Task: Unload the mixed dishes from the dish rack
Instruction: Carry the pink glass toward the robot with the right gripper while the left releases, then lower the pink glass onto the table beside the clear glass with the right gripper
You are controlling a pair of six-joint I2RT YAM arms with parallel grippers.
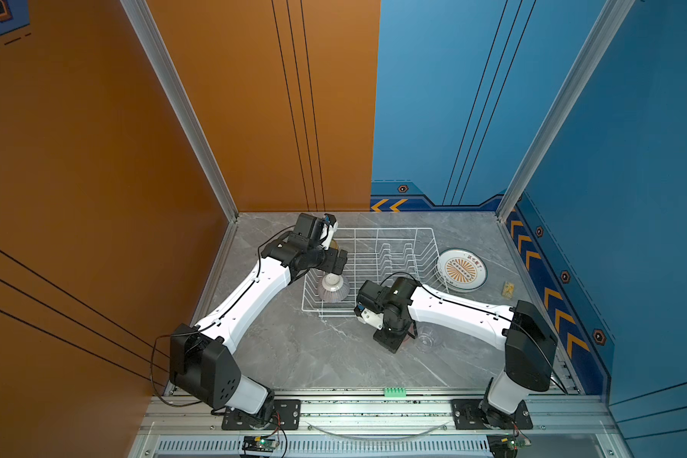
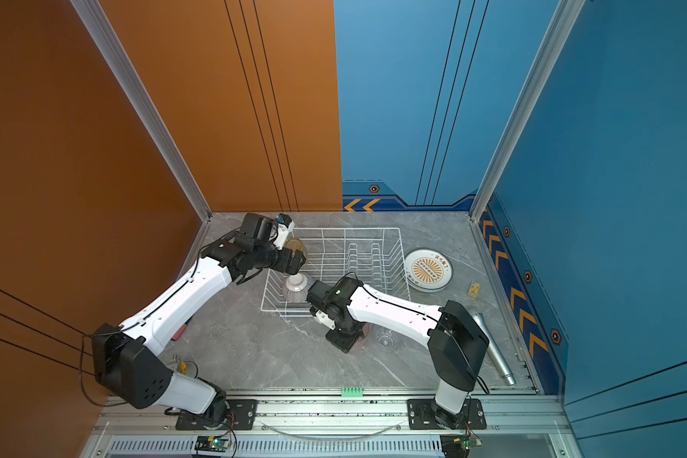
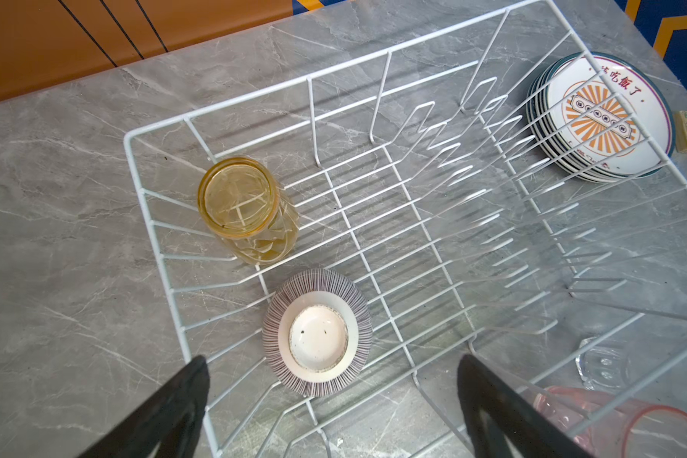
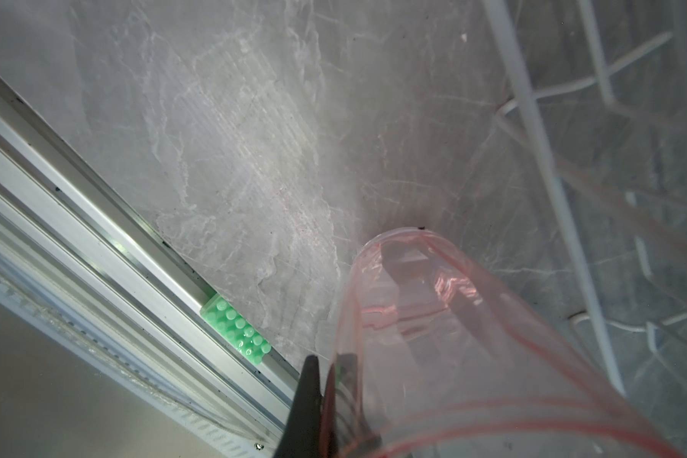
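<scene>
My right fingers (image 4: 306, 396) are pinching the wall of the pink tumbler (image 4: 453, 337) at its red-edged mouth, one finger outside and one seen through the glass. The tumbler is tilted above the table (image 3: 56, 238), just outside the rack's near side; I cannot tell whether it touches the table. My left fingers (image 3: 175, 404) are spread wide with nothing between them, hanging over the rack (image 3: 308, 79) above the bowl (image 3: 318, 333).

The rack is one white wire basket with flared sides and a row of bare prongs. Two dishes are in it. One is the bowl, turned upside down, purple-grey striped with a white foot. The other is the yellow tumbler (image 3: 246, 210), faceted, standing in a corner.

Outside the rack, on the table, is one stack of white dark-rimmed plates (image 3: 611, 115) with an orange sunburst print; I count five rims. One clear tumbler (image 3: 603, 365) stands near the pink one. That makes three tumblers.
</scene>
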